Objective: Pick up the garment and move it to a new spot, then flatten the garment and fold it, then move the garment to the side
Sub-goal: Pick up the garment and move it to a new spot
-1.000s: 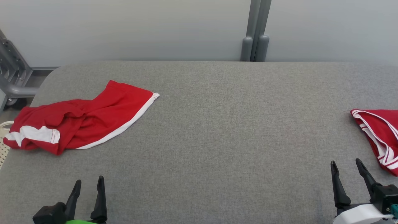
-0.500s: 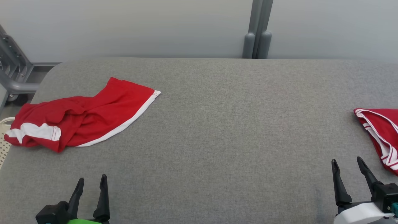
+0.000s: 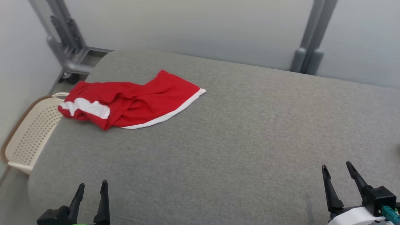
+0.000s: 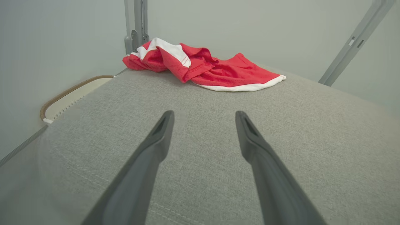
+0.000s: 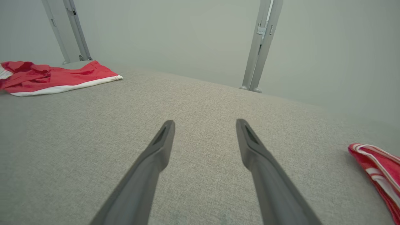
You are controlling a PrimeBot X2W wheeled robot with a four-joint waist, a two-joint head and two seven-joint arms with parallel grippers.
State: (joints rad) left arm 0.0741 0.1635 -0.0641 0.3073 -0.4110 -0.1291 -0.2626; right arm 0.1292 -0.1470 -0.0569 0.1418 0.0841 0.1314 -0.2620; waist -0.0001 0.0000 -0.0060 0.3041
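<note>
A crumpled red garment [image 3: 134,101] with white trim lies at the far left of the grey padded table [image 3: 237,131], part of it hanging near the table's left edge. The left wrist view has the garment [image 4: 215,68] well ahead of my fingers, and the garment [image 5: 53,76] appears at the left of the right wrist view. My left gripper [image 3: 91,185] hovers open over the near left of the table, empty. At the near right my right gripper [image 3: 338,167] also stands open and empty. Both are far from the garment.
A cream perforated basket [image 3: 32,132] stands beside the table's left edge, below the garment. Another red and white folded cloth [image 5: 379,164] lies at the table's right. Grey metal posts [image 3: 309,37] and a wheeled frame [image 3: 67,47] stand behind the table against the wall.
The head camera has turned to the left, so the whole picture shifted right and the cloth at the right left the head view. The garment has kept still, but both grippers have moved a little sideways.
</note>
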